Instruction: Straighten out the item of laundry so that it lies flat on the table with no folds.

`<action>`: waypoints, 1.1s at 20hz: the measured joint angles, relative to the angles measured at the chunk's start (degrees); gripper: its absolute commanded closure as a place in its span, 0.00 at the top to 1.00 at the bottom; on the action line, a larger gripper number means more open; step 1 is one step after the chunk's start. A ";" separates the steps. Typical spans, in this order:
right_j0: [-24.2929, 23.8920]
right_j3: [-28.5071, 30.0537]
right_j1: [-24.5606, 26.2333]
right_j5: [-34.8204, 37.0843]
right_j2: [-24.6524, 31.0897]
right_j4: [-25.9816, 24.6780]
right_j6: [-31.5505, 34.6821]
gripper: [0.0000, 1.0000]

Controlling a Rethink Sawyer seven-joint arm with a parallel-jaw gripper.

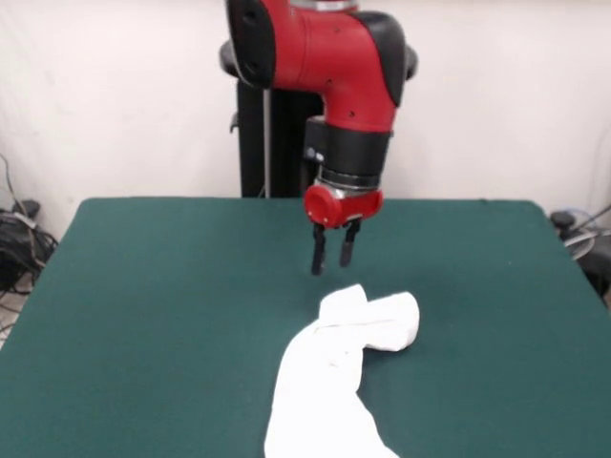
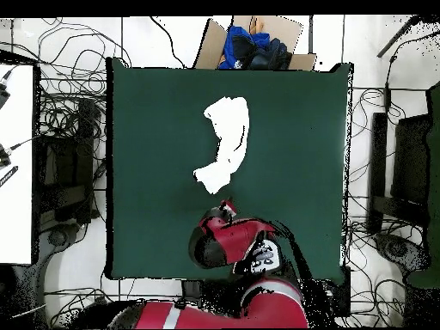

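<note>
The item of laundry [image 1: 334, 382] lies bunched and rolled on the table [image 1: 153, 315], a long white crumpled strip with only plain white showing and no print visible. It runs from the table's middle to the near edge in the front view. In the overhead view the item of laundry [image 2: 226, 142] is a curved white strip on the green table [image 2: 146, 172]. My gripper [image 1: 332, 253] hangs above the table just beyond the shirt's far rolled end, its two dark fingers a little apart and empty. In the overhead view the gripper [image 2: 227, 206] shows next to the shirt's lower end.
The robot's pedestal [image 1: 267, 143] stands behind the table's far edge. A cardboard box with blue and dark cloth [image 2: 253, 47] sits past the table's top edge in the overhead view. Cables lie on the floor around the table.
</note>
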 measured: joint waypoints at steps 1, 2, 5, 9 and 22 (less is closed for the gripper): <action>0.17 0.00 -0.23 -0.46 -0.45 0.11 0.00 1.00; 0.20 0.00 -0.40 -1.15 -0.79 0.18 0.00 1.00; 0.17 0.02 -0.84 -3.49 -1.46 0.26 0.00 1.00; -0.52 0.00 -1.52 -7.11 -1.28 0.26 0.00 1.00; -6.55 -1.11 0.05 -8.46 1.55 0.26 0.00 1.00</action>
